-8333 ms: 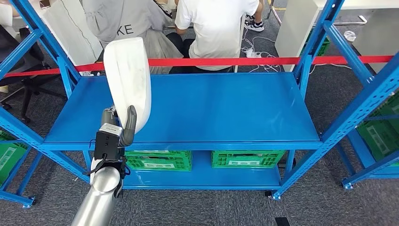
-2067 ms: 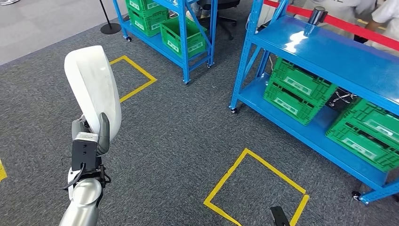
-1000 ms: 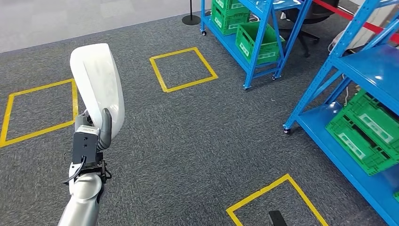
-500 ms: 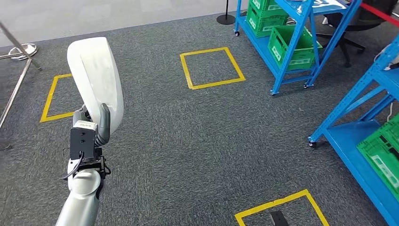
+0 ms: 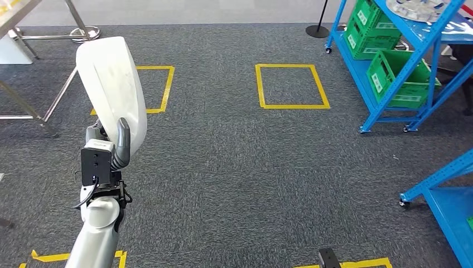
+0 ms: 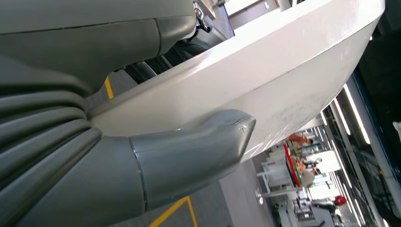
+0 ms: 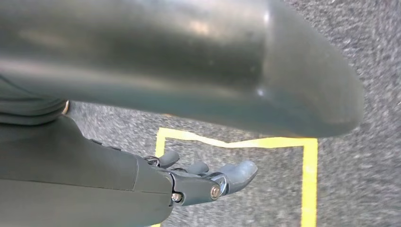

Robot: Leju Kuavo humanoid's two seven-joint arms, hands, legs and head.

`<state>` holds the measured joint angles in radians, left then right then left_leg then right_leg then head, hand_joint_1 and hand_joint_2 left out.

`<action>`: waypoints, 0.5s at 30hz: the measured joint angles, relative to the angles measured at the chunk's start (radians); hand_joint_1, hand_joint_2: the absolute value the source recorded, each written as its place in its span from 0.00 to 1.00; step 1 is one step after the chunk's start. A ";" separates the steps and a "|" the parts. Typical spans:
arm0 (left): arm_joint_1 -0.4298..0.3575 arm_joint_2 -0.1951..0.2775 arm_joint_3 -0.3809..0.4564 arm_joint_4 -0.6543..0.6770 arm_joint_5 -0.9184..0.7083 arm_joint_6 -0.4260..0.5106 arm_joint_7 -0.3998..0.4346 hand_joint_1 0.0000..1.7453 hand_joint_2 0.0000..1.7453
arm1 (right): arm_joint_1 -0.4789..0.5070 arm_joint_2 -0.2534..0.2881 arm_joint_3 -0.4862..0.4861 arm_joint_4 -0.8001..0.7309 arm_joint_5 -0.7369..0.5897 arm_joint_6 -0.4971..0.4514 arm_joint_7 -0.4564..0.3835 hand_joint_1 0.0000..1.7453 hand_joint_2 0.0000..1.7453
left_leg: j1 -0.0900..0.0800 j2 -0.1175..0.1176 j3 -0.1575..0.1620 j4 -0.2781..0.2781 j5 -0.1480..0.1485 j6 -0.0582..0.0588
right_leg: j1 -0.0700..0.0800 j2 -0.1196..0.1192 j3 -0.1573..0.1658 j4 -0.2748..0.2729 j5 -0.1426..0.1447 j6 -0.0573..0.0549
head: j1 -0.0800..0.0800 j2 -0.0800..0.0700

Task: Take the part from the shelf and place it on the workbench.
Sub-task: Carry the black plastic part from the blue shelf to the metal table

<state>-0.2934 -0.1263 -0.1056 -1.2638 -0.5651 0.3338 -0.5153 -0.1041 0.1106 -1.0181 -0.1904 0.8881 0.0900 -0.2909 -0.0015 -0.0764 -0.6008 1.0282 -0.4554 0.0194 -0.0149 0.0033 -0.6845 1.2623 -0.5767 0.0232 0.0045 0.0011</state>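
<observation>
The left hand (image 5: pixel 109 151) grips the lower end of the white curved part (image 5: pixel 111 89), thumb (image 6: pixel 189 151) pressed on its face, holding it upright above the grey carpet (image 5: pixel 234 162). The right hand (image 7: pixel 203 182) hangs over the carpet, fingers loosely extended, holding nothing.

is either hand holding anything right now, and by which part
The left hand holds the white part upright by its lower end, thumb pressed across its face. The right hand holds nothing, fingers apart.
</observation>
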 joint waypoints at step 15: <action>0.029 0.005 0.001 -0.001 0.013 0.019 -0.007 1.00 1.00 | 0.012 0.001 -0.003 0.000 0.018 0.002 0.003 0.00 0.00 | 0.008 0.074 -0.146 0.263 -0.096 -0.061 | 0.000 -0.066 0.108 -0.230 0.082 -0.048 | -0.011 0.000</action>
<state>-0.2640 -0.1216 -0.1041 -1.2652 -0.5517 0.3532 -0.5221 -0.0916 0.1114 -1.0212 -0.1904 0.9060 0.0920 -0.2880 0.0065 -0.0021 -0.7471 1.2910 -0.5516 -0.0421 -0.0145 -0.0627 -0.5767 1.0321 -0.4948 -0.0251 -0.0066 0.0011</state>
